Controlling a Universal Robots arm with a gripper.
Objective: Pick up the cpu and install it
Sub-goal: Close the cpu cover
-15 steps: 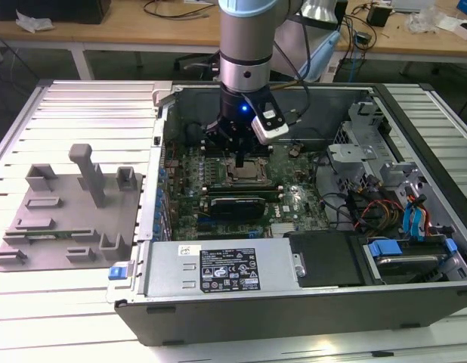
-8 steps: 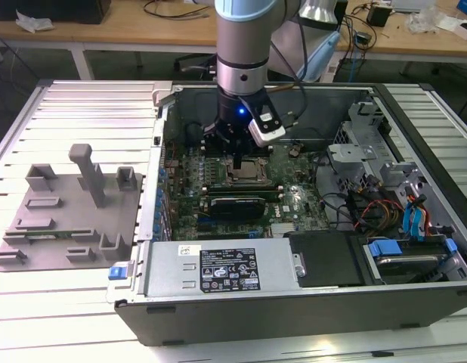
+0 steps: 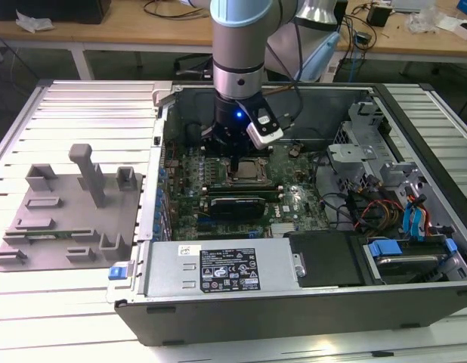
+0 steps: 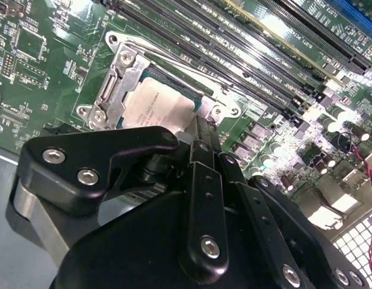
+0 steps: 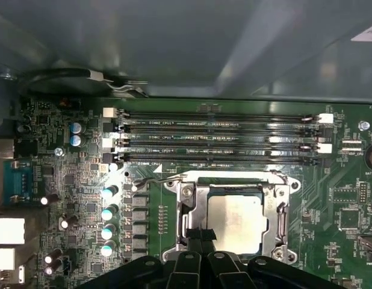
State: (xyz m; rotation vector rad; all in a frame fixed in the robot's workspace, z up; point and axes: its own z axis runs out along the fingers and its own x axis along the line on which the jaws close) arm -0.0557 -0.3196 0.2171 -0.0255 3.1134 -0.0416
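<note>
the cpu [image 5: 235, 224] is lying flat within the motherboard socket [image 5: 187, 194] inside the open computer case [image 3: 294, 299]. the gripper [image 5: 198, 233] is hovering at the cpu's edge, fingers [image 4: 205, 147] pressing together, gripping nothing.

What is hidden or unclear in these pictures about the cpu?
- First wrist view: the gripper covers one edge of the cpu.
- Second wrist view: the gripper covers part of it, so full seating is unclear.
- Exterior view: the gripper hides part of the socket.
</note>
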